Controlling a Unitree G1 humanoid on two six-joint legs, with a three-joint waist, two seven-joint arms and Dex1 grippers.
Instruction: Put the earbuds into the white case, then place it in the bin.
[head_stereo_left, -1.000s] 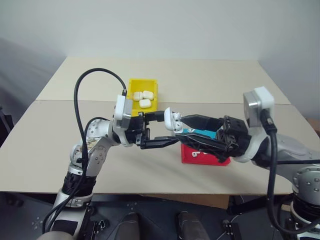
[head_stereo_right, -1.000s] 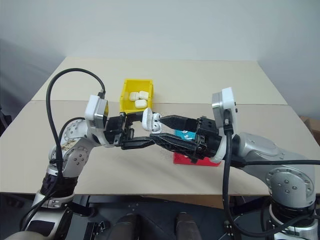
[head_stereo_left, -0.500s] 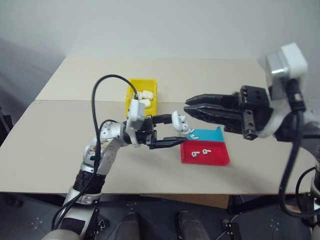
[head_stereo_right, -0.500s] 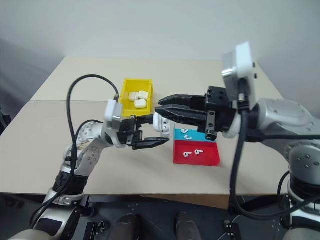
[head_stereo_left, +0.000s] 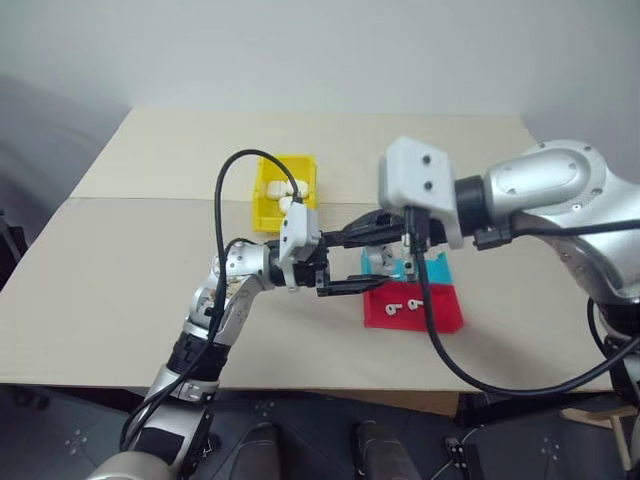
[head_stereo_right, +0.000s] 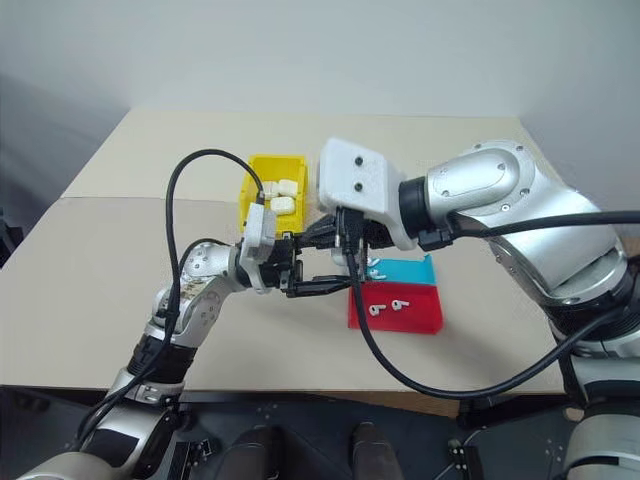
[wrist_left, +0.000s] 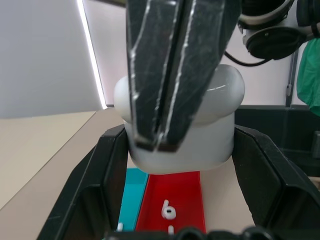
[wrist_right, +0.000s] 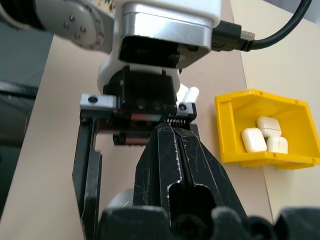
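1. Red tray (head_stereo_left: 437, 316) sat on the tan table (head_stereo_left: 120, 290), just below and right of the gripper tips.
2. Teal tray (head_stereo_left: 432, 268) touched its far edge.
3. Black cable (head_stereo_left: 222, 215) looped over the table, left of the grippers.

white case (wrist_left: 215, 125) half behind right hand (wrist_left: 170, 75)

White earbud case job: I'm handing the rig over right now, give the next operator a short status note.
Left claw: shut on the small glossy white pebble-shaped case, held above the table.
Right claw: shut, tips right by that case.
Small yellow plastic bin: three white cases inside already.
Red tray: two tiny white earbuds. Teal tray behind it: at least one more.
Whether the held case has its earbuds and is fully closed I cannot tell.
Left: confirm that, then place the case in the bin.
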